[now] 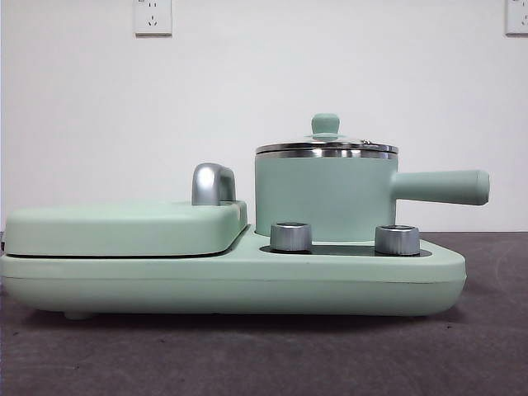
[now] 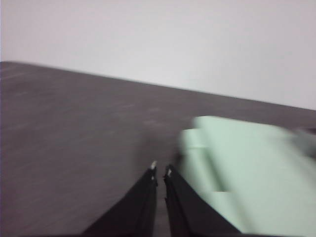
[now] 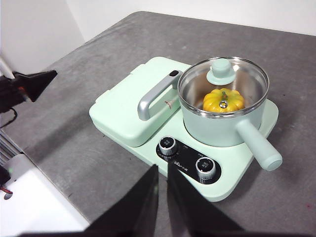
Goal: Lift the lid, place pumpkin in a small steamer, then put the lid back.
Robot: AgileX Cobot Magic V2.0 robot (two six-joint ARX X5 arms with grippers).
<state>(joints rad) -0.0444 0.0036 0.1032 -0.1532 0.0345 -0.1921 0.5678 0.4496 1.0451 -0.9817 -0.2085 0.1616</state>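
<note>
Glass lid (image 3: 223, 79) on steamer (image 3: 217, 126), ribbed pumpkin (image 3: 223, 100) inside.

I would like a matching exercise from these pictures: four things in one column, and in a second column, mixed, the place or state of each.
Things:
1. round clear-glass lid with mint-green knob
2. small yellow-orange ribbed pumpkin
3. small mint-green steamer pot with long side handle
4. right gripper

Places or states:
A. inside the pot, under glass
B. shut, holding nothing
C. resting on the pot's rim
D. standing behind two silver dials

Pairs: 1-C, 2-A, 3-D, 4-B
</note>
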